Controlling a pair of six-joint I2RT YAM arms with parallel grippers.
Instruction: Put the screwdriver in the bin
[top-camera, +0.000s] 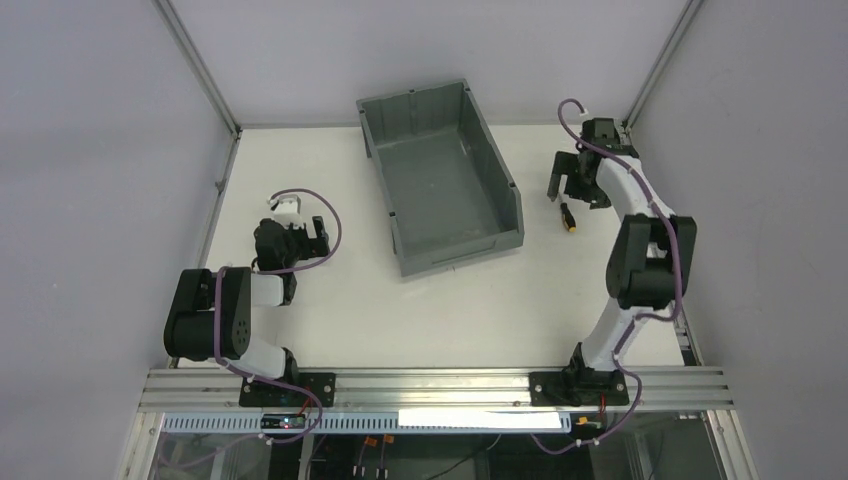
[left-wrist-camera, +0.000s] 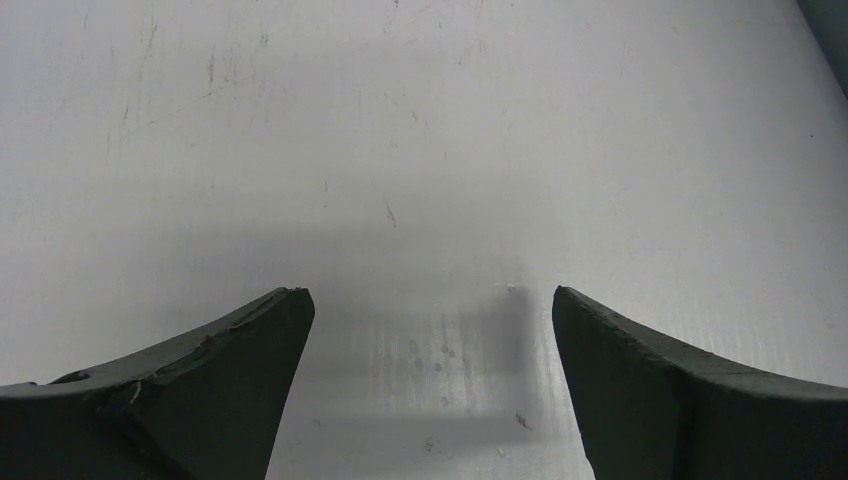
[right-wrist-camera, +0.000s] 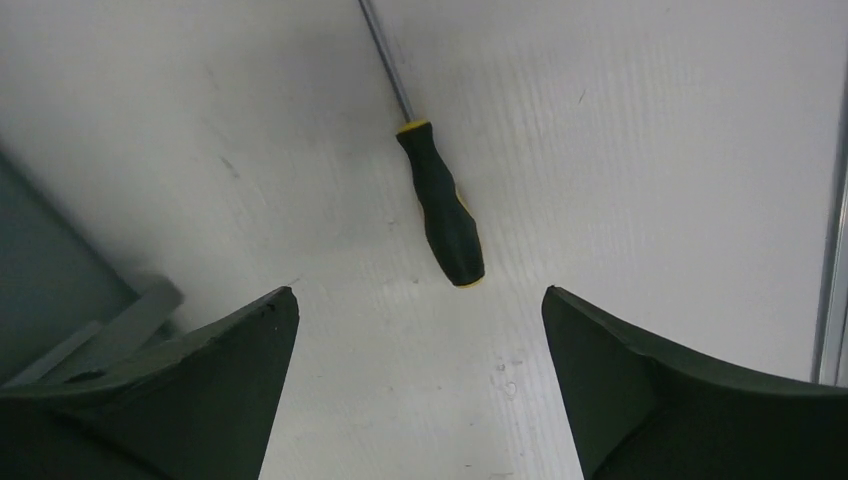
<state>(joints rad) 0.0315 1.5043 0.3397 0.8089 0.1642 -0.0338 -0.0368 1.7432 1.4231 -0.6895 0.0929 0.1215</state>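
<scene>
The screwdriver (top-camera: 568, 217) lies flat on the white table, right of the bin (top-camera: 440, 180). In the right wrist view its black handle (right-wrist-camera: 446, 220) with a yellow collar lies just ahead of the fingertips, and the thin shaft runs away towards the top edge. My right gripper (top-camera: 572, 192) hovers just beyond the handle end; it is open and empty, also in its wrist view (right-wrist-camera: 418, 292). My left gripper (top-camera: 318, 235) is open and empty over bare table left of the bin, also in its wrist view (left-wrist-camera: 430, 291). The dark grey bin stands open-topped, its lower front end facing the arms.
The bin's wall (right-wrist-camera: 40, 270) shows at the left of the right wrist view, close to the left finger. A metal frame rail (right-wrist-camera: 835, 200) runs along the table's right edge. A corner of the bin (left-wrist-camera: 832, 30) shows at the top right of the left wrist view.
</scene>
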